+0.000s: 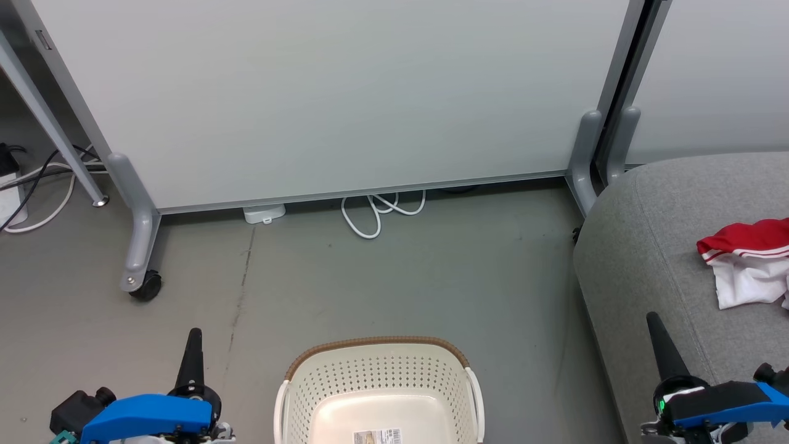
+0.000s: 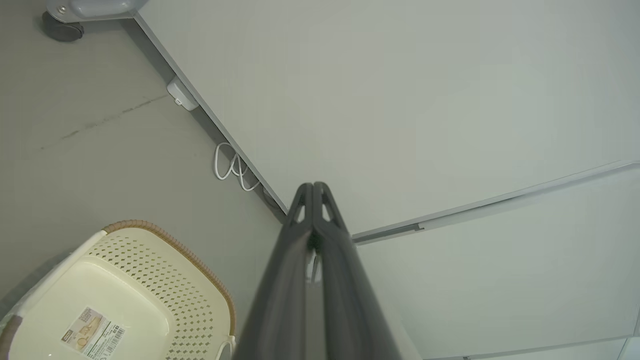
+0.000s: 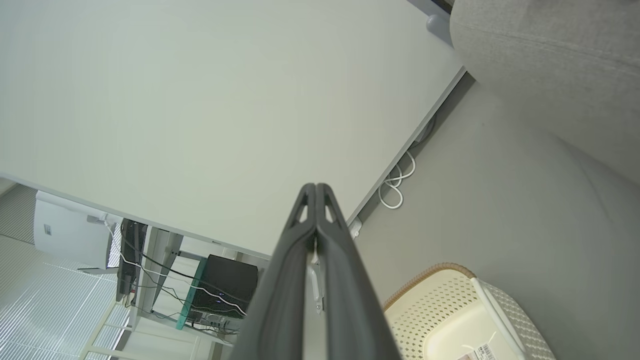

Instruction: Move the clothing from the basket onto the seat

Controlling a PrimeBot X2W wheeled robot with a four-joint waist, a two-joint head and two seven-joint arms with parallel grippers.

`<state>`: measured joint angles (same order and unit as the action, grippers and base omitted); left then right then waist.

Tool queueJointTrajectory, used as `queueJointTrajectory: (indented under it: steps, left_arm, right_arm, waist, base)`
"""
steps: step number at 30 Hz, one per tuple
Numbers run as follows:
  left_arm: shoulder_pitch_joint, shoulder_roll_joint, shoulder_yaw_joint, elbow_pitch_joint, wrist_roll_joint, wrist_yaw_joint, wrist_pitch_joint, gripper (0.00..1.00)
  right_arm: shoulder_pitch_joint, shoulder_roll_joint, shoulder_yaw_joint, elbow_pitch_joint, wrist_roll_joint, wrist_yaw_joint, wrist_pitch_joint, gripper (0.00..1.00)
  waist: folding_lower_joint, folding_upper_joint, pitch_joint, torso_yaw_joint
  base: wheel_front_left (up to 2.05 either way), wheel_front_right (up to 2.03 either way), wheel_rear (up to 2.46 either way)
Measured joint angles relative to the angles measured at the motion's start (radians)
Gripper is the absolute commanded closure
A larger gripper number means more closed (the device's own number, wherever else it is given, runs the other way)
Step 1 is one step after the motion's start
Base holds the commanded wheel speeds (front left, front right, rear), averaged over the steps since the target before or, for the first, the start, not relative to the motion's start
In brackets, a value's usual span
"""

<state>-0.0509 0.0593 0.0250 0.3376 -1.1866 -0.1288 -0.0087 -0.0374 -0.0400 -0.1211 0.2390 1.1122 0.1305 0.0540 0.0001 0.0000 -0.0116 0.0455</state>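
My left end effector (image 1: 194, 343) is pressed fully shut, its two dark fingers meeting at the tips in my left wrist view (image 2: 313, 189), and it holds nothing. My right end effector (image 1: 654, 327) is shut the same way and also holds nothing (my right wrist view shows the tips touching (image 3: 316, 189)).

The clothing (image 1: 748, 258) lies on the seat (image 1: 647, 246) as a crumpled heap of red and white. The right edge of my head view cuts it off, so I cannot tell whether it is one garment or two.

The basket (image 1: 376, 343) stands on the floor (image 1: 370, 277) between my two end effectors, just beside the seat. Its near half runs off the bottom of my head view. The part of its bottom that I can see carries a printed label (image 1: 377, 436), itself cut off and too small to read.

Behind the basket stands a pale partition panel (image 1: 345, 92). A white cable (image 1: 377, 213) loops out from under it, and where the cable leads is hidden.
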Motion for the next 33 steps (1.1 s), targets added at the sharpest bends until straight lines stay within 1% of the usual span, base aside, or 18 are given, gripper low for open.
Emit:
queueJointTrajectory:
  steps: [33]
  left_arm:
    - [-0.034, -0.004, 0.057, -0.057, -0.260, 0.000, 0.078, 1.00]
  right_arm:
    - [-0.040, -0.004, 0.004, 0.002, 0.306, 0.000, 0.035, 1.00]
  waist:
    - [-0.0001, 0.0000, 0.008, -0.025]
  base:
    - [0.00, 0.00, 0.00]
